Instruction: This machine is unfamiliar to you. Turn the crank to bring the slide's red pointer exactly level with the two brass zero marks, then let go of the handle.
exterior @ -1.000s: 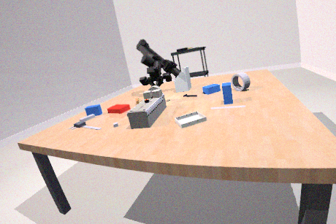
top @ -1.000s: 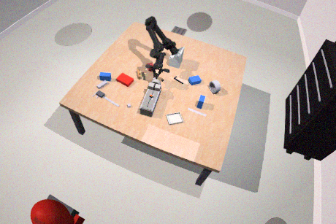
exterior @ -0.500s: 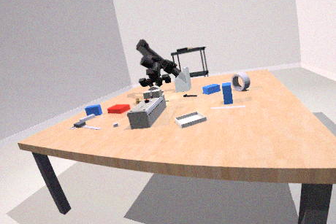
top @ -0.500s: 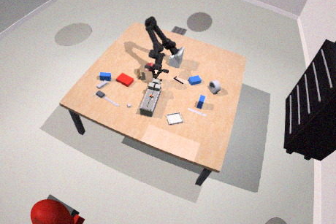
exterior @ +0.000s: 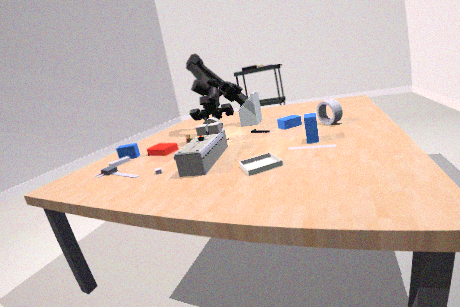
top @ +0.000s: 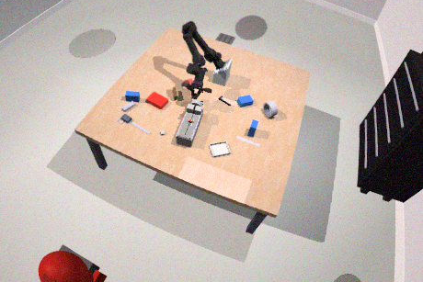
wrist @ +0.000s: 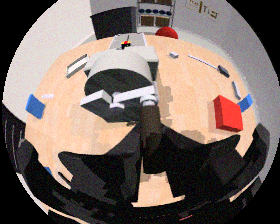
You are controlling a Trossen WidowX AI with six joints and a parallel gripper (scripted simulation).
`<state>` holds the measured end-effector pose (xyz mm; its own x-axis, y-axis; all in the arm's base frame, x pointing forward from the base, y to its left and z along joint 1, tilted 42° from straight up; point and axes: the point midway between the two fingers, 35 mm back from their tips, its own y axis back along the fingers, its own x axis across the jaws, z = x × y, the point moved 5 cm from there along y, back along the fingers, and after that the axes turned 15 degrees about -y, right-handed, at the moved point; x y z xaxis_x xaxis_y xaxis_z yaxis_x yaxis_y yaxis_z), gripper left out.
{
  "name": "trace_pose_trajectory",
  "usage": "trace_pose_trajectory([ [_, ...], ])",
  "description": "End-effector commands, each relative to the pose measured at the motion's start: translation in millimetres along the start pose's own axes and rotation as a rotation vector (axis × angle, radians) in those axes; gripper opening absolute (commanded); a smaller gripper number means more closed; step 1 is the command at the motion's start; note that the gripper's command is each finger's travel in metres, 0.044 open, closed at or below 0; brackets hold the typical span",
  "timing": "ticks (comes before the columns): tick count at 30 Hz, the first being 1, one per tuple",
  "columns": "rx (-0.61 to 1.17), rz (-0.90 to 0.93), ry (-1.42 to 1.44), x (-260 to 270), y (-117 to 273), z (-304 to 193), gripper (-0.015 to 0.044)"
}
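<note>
Nearest us, our gripper [top: 198,91] [exterior: 212,115] [wrist: 148,126] has its jaws clamped on the crank's dark handle [wrist: 151,118], at the machine's arm-side end. If our wrist path cuts across the handle's circle, the grip could slip off or bind the crank [wrist: 134,93]; a loose pinch would let the handle slide away.

Farther along, the red pointer [top: 190,120] [exterior: 201,138] [wrist: 125,45] sits on top of the machine [top: 187,131] [exterior: 199,159] [wrist: 120,61]. We can't make out the brass marks, so turning the wrong way or too far is a real risk, and a tug at release could spoil the alignment.

Past the crank and beside the machine, the shallow tray [top: 221,155] [exterior: 265,168] [wrist: 78,70] shows nothing inside. Well beyond the machine, the wrist view shows a shelf unit [wrist: 173,12] holding brown boxes and a row of blue things too small to name.
</note>
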<state>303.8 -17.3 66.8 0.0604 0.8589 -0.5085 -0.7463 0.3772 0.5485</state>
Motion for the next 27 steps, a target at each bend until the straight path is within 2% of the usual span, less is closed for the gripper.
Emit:
trace_pose_trajectory([
  [1,0.001,0.001,0.002,-0.9,-1.2,-0.9,0.0],
  [14,0.001,-0.001,-0.001,-0.2,-0.5,-0.5,0.0],
  [27,0.001,-0.001,-0.001,-0.2,-0.5,-0.5,0.0341],
])
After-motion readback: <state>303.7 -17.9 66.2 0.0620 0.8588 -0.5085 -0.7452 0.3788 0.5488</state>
